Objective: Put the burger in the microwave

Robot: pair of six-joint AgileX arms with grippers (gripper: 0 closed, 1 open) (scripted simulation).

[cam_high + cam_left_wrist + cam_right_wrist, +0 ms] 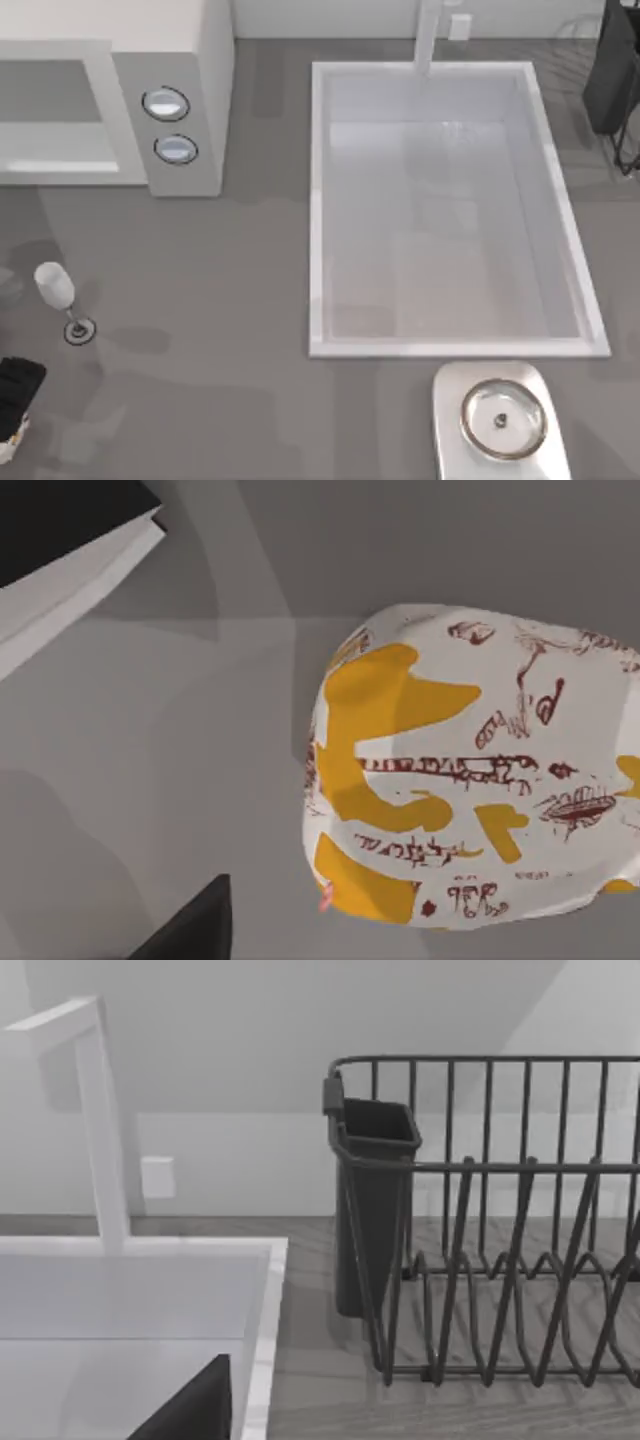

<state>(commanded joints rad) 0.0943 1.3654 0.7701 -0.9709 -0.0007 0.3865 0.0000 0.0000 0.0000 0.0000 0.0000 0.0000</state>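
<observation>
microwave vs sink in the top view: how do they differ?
The microwave is a raised box whose grey cavity opens at its front; the sink is a basin set into the counter, open upward. The microwave carries two round silver-rimmed dials on a side panel; the sink has a white faucet at its far edge. The microwave sits at the table's left, the sink at centre-right. Both are white and rectangular.

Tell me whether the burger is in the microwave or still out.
Out. The left wrist view shows the burger lying on the grey table, and the microwave cavity in the top view holds nothing.
</observation>
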